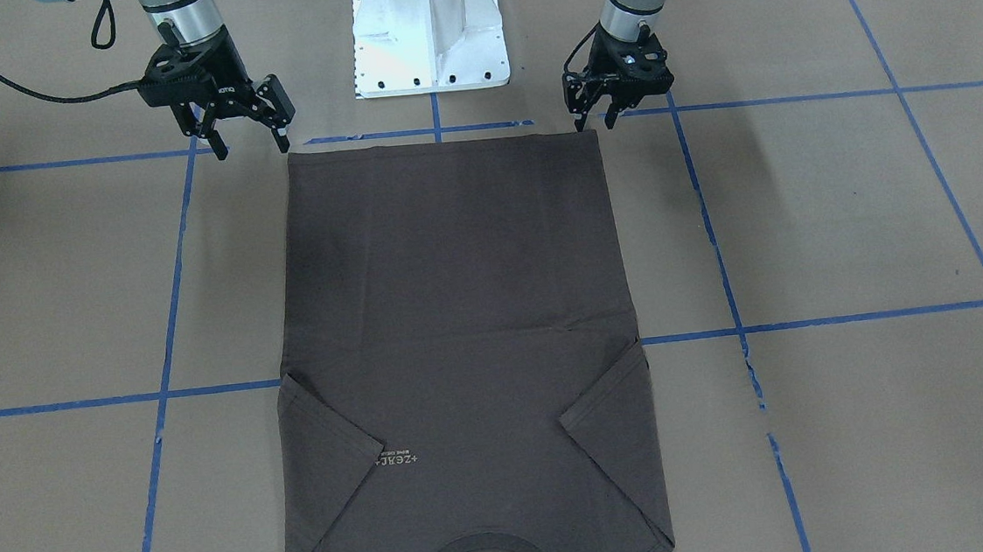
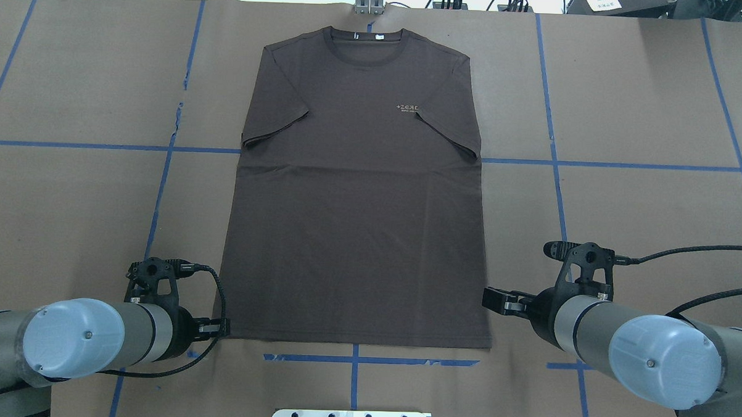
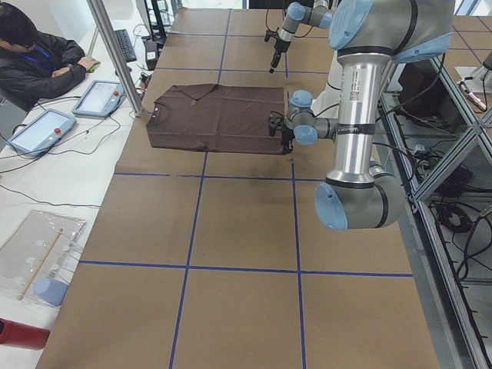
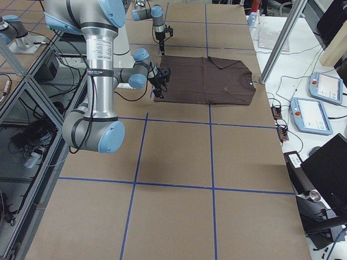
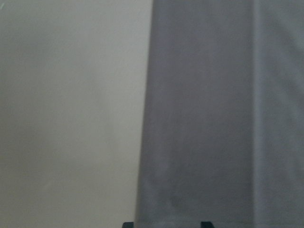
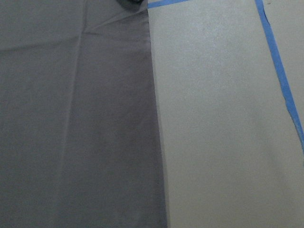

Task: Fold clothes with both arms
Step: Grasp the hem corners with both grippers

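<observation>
The dark brown T-shirt [image 1: 459, 314] lies flat on the brown paper, with its collar [image 2: 366, 38] far from the robot and both sleeves folded in over the chest. Its hem [image 2: 354, 339] faces the robot's base. My left gripper [image 1: 594, 117] hovers open right at the hem's corner on its side, also seen from overhead [image 2: 215, 329]. In the left wrist view two fingertips [image 5: 205, 224] stand apart over the shirt's edge [image 5: 199, 118]. My right gripper [image 1: 251, 144] is open just outside the other hem corner and holds nothing. The right wrist view shows the shirt's side edge [image 6: 76, 118].
The white pedestal base [image 1: 428, 31] stands behind the hem, between the arms. Blue tape lines [image 1: 811, 321] cross the paper. A person [image 3: 34, 54] sits at the far table end beside tablets [image 3: 100, 96] and a metal pole [image 3: 115, 54].
</observation>
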`<state>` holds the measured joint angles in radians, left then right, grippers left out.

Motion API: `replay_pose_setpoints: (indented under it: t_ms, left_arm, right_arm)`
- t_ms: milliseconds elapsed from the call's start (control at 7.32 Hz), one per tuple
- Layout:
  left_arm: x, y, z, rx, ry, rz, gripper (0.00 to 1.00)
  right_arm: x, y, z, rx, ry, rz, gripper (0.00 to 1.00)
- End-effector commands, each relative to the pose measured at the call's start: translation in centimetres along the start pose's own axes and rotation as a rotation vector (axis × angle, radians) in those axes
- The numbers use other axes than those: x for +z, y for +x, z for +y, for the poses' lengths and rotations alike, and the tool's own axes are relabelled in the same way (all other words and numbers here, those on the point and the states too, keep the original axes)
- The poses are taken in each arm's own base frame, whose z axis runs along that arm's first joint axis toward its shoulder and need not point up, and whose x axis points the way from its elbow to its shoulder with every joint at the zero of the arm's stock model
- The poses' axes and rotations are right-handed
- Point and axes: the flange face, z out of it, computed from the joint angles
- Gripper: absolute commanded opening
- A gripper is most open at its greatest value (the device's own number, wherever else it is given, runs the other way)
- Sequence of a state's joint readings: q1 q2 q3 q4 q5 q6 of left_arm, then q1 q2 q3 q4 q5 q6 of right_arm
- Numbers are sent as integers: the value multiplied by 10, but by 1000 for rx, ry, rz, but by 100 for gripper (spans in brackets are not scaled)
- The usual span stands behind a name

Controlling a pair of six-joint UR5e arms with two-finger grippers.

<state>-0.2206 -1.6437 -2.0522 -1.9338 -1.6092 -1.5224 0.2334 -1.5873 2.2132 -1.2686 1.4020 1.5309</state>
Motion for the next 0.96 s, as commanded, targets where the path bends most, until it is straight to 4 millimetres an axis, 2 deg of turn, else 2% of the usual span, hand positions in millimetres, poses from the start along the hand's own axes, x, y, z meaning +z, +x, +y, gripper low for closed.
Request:
replay_pose_setpoints:
  t_ms: [0, 410, 820]
  left_arm:
    - [4, 2, 3, 1, -5, -6, 55]
    - [13, 6, 2, 1, -7, -12, 51]
    - [14, 7, 3, 1, -10, -12, 49]
  right_arm:
    - [0, -1, 0, 0, 4, -1, 99]
    - [0, -1, 0, -1, 5, -2, 99]
    - [0, -1, -1, 0, 6, -3, 99]
